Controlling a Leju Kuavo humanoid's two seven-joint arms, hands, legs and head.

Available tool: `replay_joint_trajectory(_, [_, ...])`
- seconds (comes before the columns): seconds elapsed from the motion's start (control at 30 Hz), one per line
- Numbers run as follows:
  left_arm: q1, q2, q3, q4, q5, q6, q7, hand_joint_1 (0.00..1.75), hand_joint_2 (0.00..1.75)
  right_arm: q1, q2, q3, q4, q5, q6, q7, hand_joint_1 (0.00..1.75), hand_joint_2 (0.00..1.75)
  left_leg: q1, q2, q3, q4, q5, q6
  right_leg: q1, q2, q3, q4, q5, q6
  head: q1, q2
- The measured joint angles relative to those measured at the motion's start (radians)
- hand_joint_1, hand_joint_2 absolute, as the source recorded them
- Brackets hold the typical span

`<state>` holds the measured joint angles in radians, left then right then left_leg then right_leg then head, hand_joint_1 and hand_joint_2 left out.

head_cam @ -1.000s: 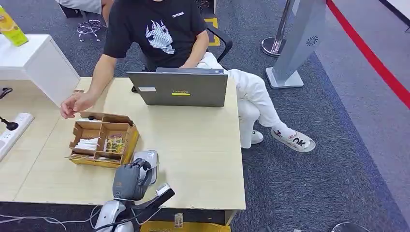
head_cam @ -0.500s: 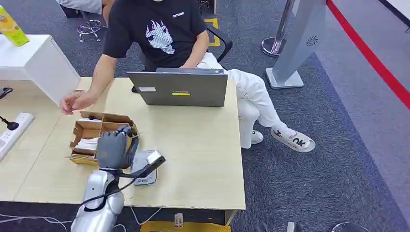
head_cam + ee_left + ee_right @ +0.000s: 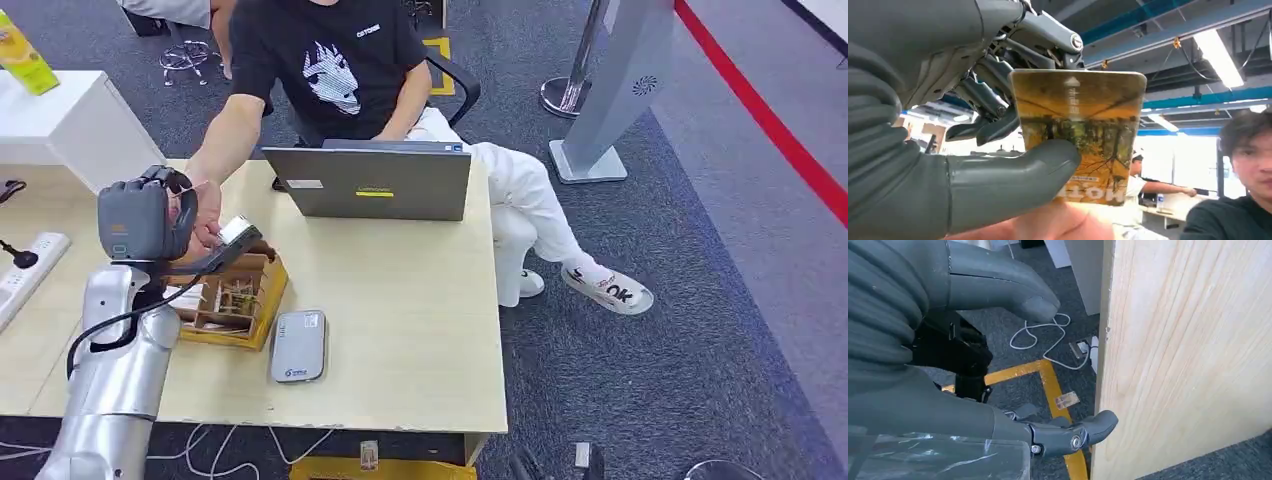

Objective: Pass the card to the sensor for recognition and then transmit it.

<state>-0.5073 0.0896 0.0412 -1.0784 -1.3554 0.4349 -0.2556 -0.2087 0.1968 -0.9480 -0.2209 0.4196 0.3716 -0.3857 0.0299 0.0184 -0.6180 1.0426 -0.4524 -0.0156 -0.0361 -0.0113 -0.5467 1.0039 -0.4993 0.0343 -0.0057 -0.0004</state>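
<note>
Raised over the long pale wooden desk (image 3: 420,300), the robot's grey left hand (image 3: 140,215) pinches a yellow-orange printed plastic card (image 3: 1083,130) between thumb and fingers, holding it face-out toward the seated person's outstretched hand (image 3: 205,222), apparently so it can be taken. A brown cardboard compartment box (image 3: 235,300) and the flat grey card sensor (image 3: 298,345) sit on the desk behind that reach. Beside the desk's edge, the right hand (image 3: 948,365) hangs with nothing in its grasp, fingers apart.
</note>
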Motion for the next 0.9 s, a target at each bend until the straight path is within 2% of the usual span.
replay_joint_trajectory(0.6, [-0.011, 0.010, 0.013, 0.011, -0.004, -0.001, 0.005, 1.75, 1.75, 0.000, 0.001, 0.001, 0.000, -0.001, 0.002, 0.000, 0.00, 1.75, 0.000, 0.000, -0.001, 0.000, 0.000, 0.000, 0.000, 0.000, -0.001, 0.000, 0.000, 0.000, 0.000, 0.000])
replay_joint_trajectory(0.63, [-0.011, 0.010, 0.016, 0.011, -0.004, -0.001, 0.005, 0.14, 1.75, 0.000, 0.002, 0.001, 0.000, -0.001, 0.002, 0.000, 0.00, 1.75, 0.000, 0.000, -0.001, 0.000, 0.000, 0.000, 0.000, 0.000, -0.001, 0.000, 0.000, 0.000, 0.000, 0.000])
replay_joint_trajectory(0.67, [-0.011, 0.010, 0.018, 0.011, -0.004, -0.001, 0.005, 0.00, 1.75, 0.000, 0.001, 0.001, 0.000, -0.002, 0.002, 0.000, 0.00, 1.75, 0.000, 0.000, -0.001, 0.000, 0.000, 0.000, 0.000, 0.000, -0.001, 0.000, 0.000, 0.000, 0.000, 0.000])
replay_joint_trajectory(0.9, [-0.011, 0.009, 0.024, 0.011, -0.005, 0.002, 0.010, 0.00, 1.75, 0.000, 0.002, 0.001, 0.000, -0.003, 0.002, -0.002, 0.00, 1.75, 0.000, 0.000, -0.001, 0.000, 0.000, 0.000, 0.000, 0.000, -0.001, 0.000, 0.000, 0.000, 0.000, 0.000])
